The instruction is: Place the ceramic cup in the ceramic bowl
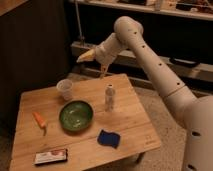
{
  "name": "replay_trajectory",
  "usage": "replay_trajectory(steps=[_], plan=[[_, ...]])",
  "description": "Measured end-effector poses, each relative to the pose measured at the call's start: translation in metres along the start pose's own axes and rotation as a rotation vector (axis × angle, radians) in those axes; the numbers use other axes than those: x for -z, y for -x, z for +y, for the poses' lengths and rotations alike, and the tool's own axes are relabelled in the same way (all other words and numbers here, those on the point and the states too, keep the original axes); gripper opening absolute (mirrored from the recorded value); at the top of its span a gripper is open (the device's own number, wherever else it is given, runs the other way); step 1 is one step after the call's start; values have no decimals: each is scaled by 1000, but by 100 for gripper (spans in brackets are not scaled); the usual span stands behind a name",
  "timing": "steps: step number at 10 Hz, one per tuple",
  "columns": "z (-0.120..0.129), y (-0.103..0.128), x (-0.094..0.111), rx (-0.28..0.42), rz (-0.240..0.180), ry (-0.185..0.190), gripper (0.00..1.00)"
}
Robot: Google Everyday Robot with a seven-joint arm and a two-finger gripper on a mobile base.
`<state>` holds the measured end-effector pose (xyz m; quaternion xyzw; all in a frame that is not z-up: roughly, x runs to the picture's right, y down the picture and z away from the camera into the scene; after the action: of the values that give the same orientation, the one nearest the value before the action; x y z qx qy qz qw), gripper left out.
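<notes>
The ceramic cup [65, 89] is small and pale and stands upright near the far left of the wooden table [135, 122]. The ceramic bowl [76, 115] is dark green, glossy and empty, just in front of the cup and slightly right. My gripper [93, 65] is open and empty. It hangs in the air above the table's far edge, right of the cup and higher than it, touching nothing. The white arm reaches in from the right.
A slim white bottle [109, 97] stands upright right of the bowl, below the gripper. A blue sponge [109, 138] lies at the front. An orange carrot [39, 120] lies left of the bowl. A flat white-and-red packet with dark edges [50, 157] lies at the front left edge. Dark shelving stands behind.
</notes>
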<state>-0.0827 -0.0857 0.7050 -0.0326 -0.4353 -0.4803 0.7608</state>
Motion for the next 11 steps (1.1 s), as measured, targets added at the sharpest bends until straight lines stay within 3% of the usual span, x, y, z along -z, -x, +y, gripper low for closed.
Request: replay_trajectory(steps=[3, 4, 5, 6, 8, 11], plan=[[-9, 1, -56, 22, -11, 42, 80], [-11, -2, -66, 19, -1, 53, 80], [-13, -6, -76, 13, 18, 67, 80], [-20, -15, -99, 1, 63, 93, 80], [-15, -28, -119, -22, 108, 120, 80], [-1, -38, -145, -47, 130, 155, 80]])
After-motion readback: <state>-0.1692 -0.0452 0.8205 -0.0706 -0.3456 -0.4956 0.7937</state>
